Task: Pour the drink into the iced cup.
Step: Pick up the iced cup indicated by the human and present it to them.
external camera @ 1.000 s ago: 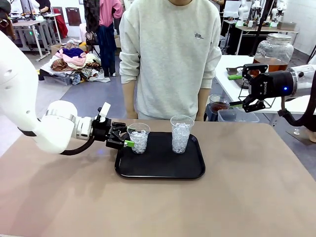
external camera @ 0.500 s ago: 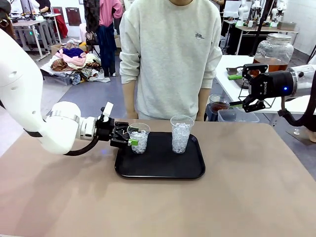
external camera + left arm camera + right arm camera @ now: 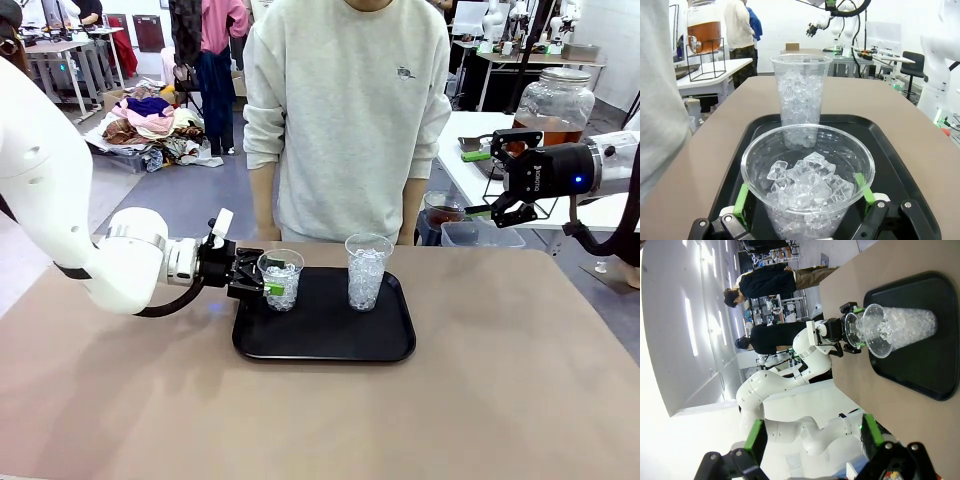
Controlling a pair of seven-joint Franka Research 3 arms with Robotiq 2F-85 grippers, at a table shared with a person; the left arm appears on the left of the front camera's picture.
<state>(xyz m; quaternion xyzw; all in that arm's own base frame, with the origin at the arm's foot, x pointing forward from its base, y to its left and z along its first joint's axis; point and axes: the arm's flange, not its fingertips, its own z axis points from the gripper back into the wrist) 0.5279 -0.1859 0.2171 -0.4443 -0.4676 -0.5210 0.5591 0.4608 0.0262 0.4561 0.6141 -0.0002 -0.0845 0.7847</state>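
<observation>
Pincer work comes first, at the left of the front view. My left pincer [image 3: 272, 279] straddles the shorter iced cup [image 3: 281, 281] on the black tray [image 3: 320, 352], jaws apart, with a green pad just beside each wall of the cup. I cannot tell whether the pads touch the plastic, and nothing is clamped. To its right on the same tray stands the taller iced cup [image 3: 367, 270], apart from the first and packed with ice. Mid-frame, a person [image 3: 345, 110] stands at the far edge of the bench [image 3: 500, 400]. Further right, my right pincer [image 3: 482, 185] hangs in the air beyond the bench, jaws apart and empty, beside a side table [image 3: 470, 165]. At the upper right is the drink [image 3: 545, 130], amber inside the glass dispenser jar [image 3: 556, 100] on that side table, well apart from both cups.

I judge the step in hand to be the grasp of the shorter cup. No pouring has begun, since both cups hold ice alone. The next move calls for closing gently on thin plastic, lifting level, and carrying the cup across toward the jar without clipping the taller cup.
</observation>
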